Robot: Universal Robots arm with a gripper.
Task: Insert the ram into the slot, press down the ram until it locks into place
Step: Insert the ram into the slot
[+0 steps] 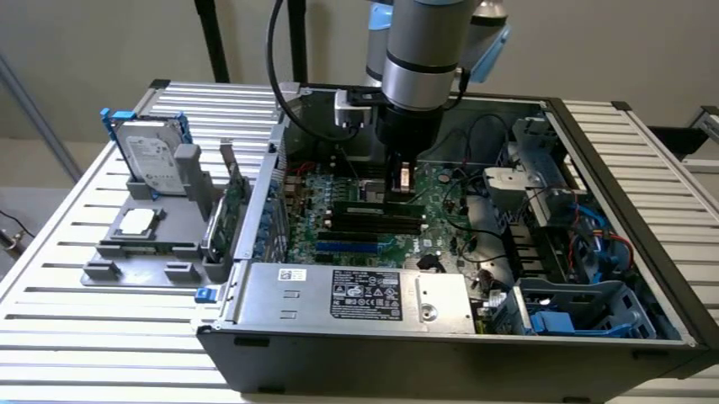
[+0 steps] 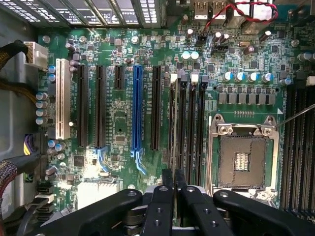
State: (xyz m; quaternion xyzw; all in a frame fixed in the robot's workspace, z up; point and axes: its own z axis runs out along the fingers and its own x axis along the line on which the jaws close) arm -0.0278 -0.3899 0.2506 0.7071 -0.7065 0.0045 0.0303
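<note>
Evidently the gripper (image 2: 173, 178) had its fingers drawn together, barely a gap between them, low over the motherboard (image 2: 118, 132). The ram (image 2: 174, 123) stood edge-on in a memory slot directly beneath the fingertips. Contact with its top edge seemed likely, though not certain. The CPU socket (image 2: 241, 157) lay just beside.

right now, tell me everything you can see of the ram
The ram is a long, thin green board with dark chips, standing on edge in the memory slot nearest the expansion slots of the motherboard, inside the open computer case. The gripper sits directly over one end of it. Whether it is latched cannot be told.
</note>
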